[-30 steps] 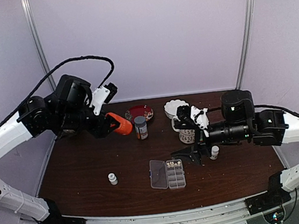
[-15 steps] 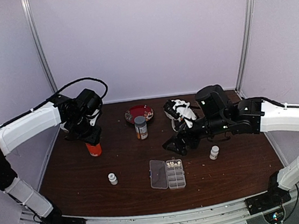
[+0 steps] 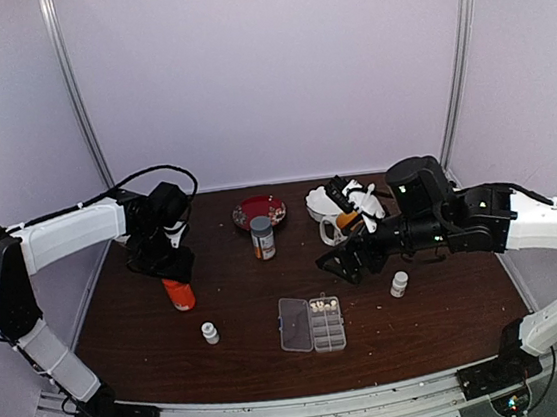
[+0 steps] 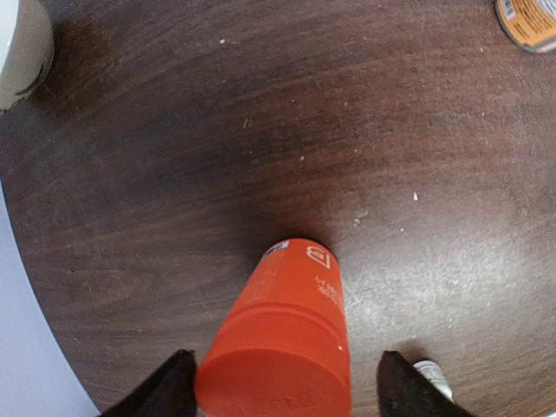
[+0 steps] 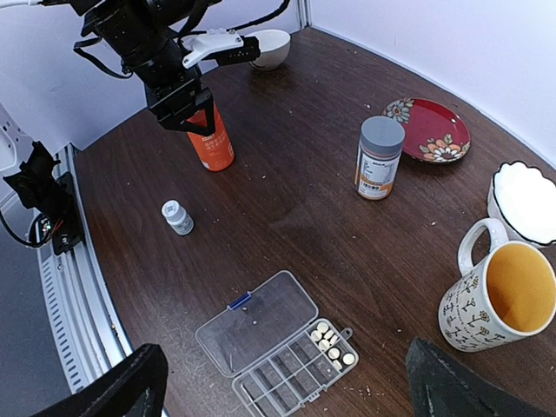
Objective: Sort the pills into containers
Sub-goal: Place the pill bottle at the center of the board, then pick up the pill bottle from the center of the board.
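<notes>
The clear pill box (image 3: 312, 323) lies open on the table at front centre, its lid flat to the left. Several cream pills (image 3: 324, 306) sit in the two end cells; in the right wrist view they (image 5: 330, 343) lie at the box's (image 5: 261, 343) far right end. The other cells look empty. My left gripper (image 3: 170, 273) is open around an upright orange bottle (image 3: 179, 295) that stands on the table; in the left wrist view the bottle (image 4: 282, 347) sits between the fingers with a gap on the right. My right gripper (image 3: 340, 265) is open and empty, above and behind the box.
A grey-capped bottle (image 3: 262, 238), a red plate (image 3: 260, 211), a white bowl (image 3: 326, 201) and a mug (image 3: 341, 226) stand at the back centre. Small white bottles stand at front left (image 3: 209, 332) and right (image 3: 400, 283). Another white bowl (image 5: 265, 48) is at far left.
My left arm has brought the orange bottle down from mid-air and stood it on the table at the left. My right arm has shifted only a little and turned its gripper.
</notes>
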`<state>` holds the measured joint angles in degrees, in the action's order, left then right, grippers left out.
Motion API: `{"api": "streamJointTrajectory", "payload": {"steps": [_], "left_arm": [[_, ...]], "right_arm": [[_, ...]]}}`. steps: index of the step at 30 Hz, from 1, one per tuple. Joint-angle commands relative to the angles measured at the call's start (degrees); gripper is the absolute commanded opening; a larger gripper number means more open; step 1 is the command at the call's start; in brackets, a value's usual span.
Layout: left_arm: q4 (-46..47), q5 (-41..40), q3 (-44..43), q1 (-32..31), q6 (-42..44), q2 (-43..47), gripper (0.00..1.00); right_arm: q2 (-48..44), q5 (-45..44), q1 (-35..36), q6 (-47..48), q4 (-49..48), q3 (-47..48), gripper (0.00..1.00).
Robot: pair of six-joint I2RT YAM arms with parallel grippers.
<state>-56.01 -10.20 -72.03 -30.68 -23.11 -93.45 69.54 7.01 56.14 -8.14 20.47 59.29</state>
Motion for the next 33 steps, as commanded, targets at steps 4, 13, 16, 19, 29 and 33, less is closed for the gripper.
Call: {"api": "streamJointTrajectory", "payload": {"steps": [4, 13, 16, 19, 29, 33], "left_arm": [[1.8, 0.9, 2.5, 0.5, -1.3, 4.6, 0.94], [4.4, -0.5, 1.7, 0.4, 0.5, 14.1, 0.98], [8.3, 1.2, 1.8, 0.5, 0.8, 14.9, 0.95], [10.8, 5.0, -0.6, 0.3, 0.6, 12.4, 0.92], [12.3, 6.1, -12.9, -2.5, -2.3, 0.3, 0.92], [19.3, 11.1, -10.4, -2.5, -1.8, 0.5, 0.93]], "right_arm": [[-0.3, -1.7, 0.1, 0.0, 0.9, -0.6, 1.00], [-4.1, -7.4, 0.0, -4.9, -2.1, -1.8, 1.00], [-6.9, -6.6, -0.2, -6.3, -5.1, -4.4, 1.00], [-9.1, -8.4, -0.3, -7.1, -10.0, -7.6, 1.00], [-6.9, -12.5, -0.5, -6.3, -1.5, -2.9, 1.00], [-0.7, -12.8, -0.4, -6.8, 4.9, 3.8, 1.00]]}}
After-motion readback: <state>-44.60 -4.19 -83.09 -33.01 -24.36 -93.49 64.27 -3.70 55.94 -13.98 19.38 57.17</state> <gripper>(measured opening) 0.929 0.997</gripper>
